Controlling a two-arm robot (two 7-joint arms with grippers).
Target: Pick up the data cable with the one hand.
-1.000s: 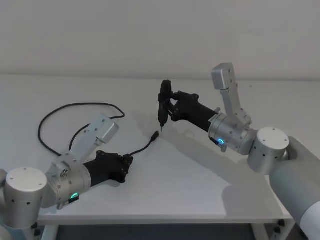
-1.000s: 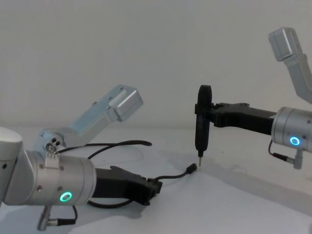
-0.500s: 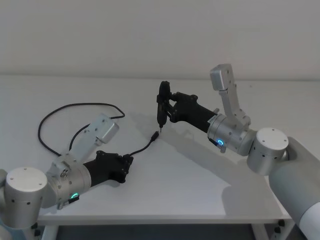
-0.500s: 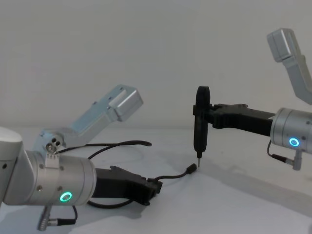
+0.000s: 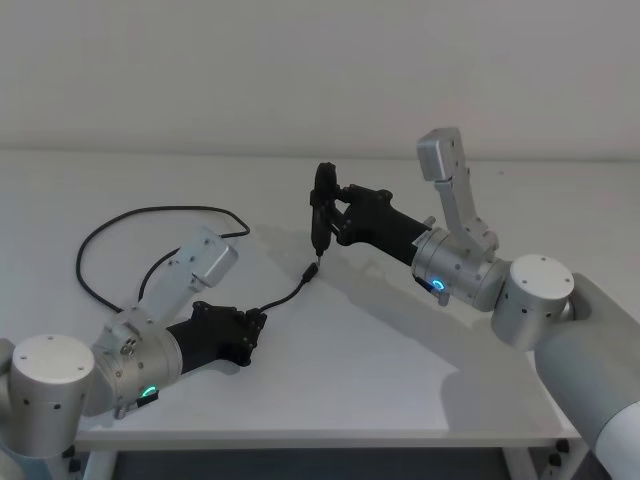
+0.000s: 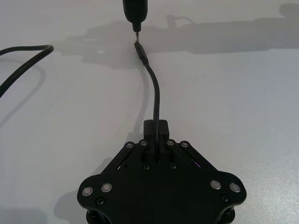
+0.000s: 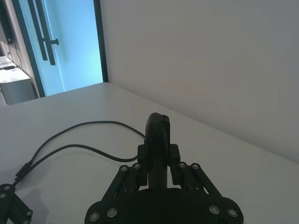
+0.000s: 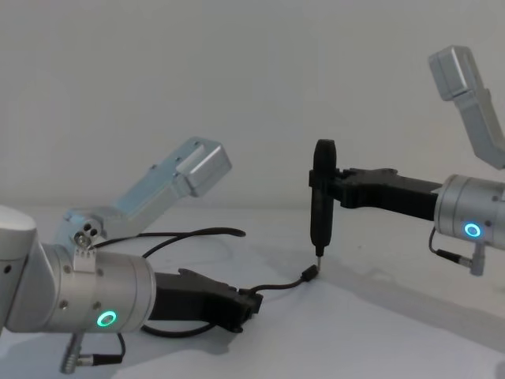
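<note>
My left gripper (image 5: pixel 256 327) sits low in the lower left of the head view, just above the white table (image 5: pixel 400 340), and its jaws are closed on the data cable (image 5: pixel 120 216) a short way back from one plug. In my left wrist view the black cord runs straight out from between my fingers (image 6: pixel 162 128), bends slightly, and ends in a small plug lying on the table near the top centre of the frame. From the grip the rest of the cable goes back toward the left of the head view, where it lies in one wide loose loop on the table, its far end reaching the middle left (that other plug is too small for me to make out well).

My right gripper (image 5: pixel 322 205) is at the centre of the head view, held up off the table, and its jaws are clamped on a black screwdriver-like tool (image 8: pixel 321 199) that stands upright with its thin metal tip pointing down. In the chest view, at the middle of the frame, that tip hangs just above the free plug of the cable, near it; whether they touch I cannot tell. My right wrist view shows the tool's rounded black top (image 7: pixel 157 128) rising between my fingers.
</note>
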